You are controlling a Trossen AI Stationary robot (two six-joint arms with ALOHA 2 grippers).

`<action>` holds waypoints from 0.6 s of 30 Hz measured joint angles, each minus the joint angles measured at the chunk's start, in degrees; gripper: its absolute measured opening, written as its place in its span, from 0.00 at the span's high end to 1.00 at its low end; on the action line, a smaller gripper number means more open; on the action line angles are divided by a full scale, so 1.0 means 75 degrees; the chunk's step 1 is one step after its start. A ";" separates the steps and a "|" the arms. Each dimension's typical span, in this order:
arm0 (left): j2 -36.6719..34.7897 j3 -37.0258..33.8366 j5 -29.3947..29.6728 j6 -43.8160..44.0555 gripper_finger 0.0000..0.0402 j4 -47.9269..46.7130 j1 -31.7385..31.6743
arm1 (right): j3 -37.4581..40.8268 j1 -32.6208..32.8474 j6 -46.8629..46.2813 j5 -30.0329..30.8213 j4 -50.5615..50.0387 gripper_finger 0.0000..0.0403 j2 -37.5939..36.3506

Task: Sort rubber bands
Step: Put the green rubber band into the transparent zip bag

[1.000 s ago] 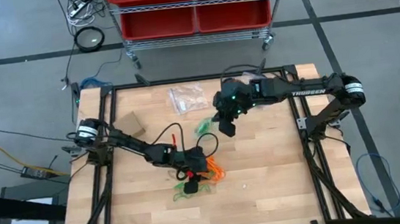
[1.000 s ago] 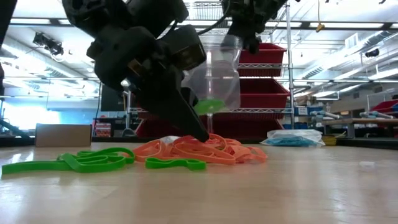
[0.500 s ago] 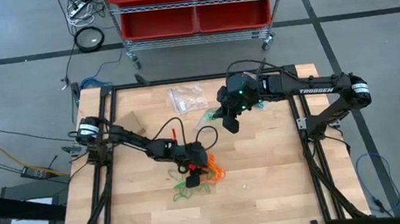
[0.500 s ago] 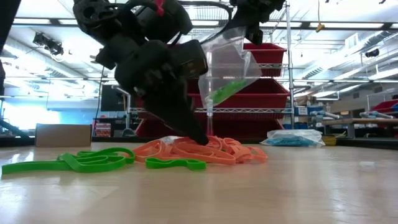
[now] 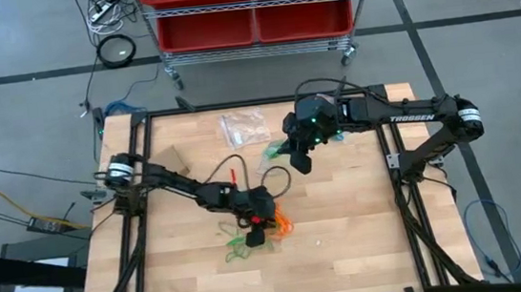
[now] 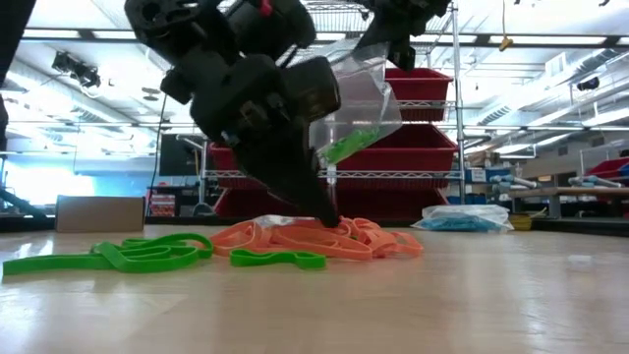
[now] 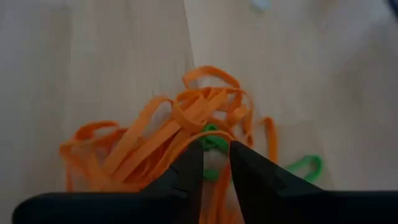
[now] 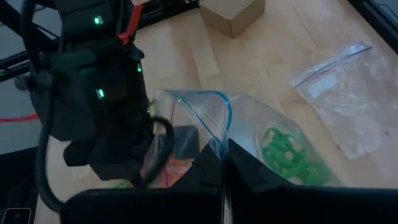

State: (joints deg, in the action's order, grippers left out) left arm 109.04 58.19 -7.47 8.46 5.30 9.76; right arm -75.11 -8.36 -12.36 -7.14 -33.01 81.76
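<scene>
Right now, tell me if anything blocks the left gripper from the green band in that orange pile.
Orange rubber bands do: the left gripper is down in the pile, the green band lies just past its fingertips, and orange strands cross over and beside it. Nothing else visible intervenes.

The rubber bands (image 5: 257, 233) are lying at the frame's lower centre, under the left gripper (image 5: 258, 225); the right gripper (image 5: 287, 149) is hanging upper right (bag (image 5: 271, 154) beside it).

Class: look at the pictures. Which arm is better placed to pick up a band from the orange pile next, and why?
Left. Its claw is down in the orange rubber bands, fingers nearly together around one. The right claw is shut on the clear bag, held above the table.
</scene>
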 joint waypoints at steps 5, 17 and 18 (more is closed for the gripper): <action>0.0514 0.0675 -0.0023 -0.0137 0.78 -0.0877 0.0023 | 0.0000 0.0015 0.0003 -0.0012 -0.0008 1.00 0.0003; 0.0522 0.1444 0.0583 -0.1221 0.98 -0.2656 0.0070 | 0.0000 0.0064 0.0060 -0.0023 -0.0036 1.00 0.0006; 0.0470 0.1519 0.0784 -0.1319 0.98 -0.3020 0.0089 | 0.0000 0.0064 0.0058 -0.0021 -0.0037 1.00 0.0006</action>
State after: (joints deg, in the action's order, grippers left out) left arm 112.56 69.58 -1.59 -1.43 -17.35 10.43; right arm -75.11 -7.88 -11.92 -7.29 -33.29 81.80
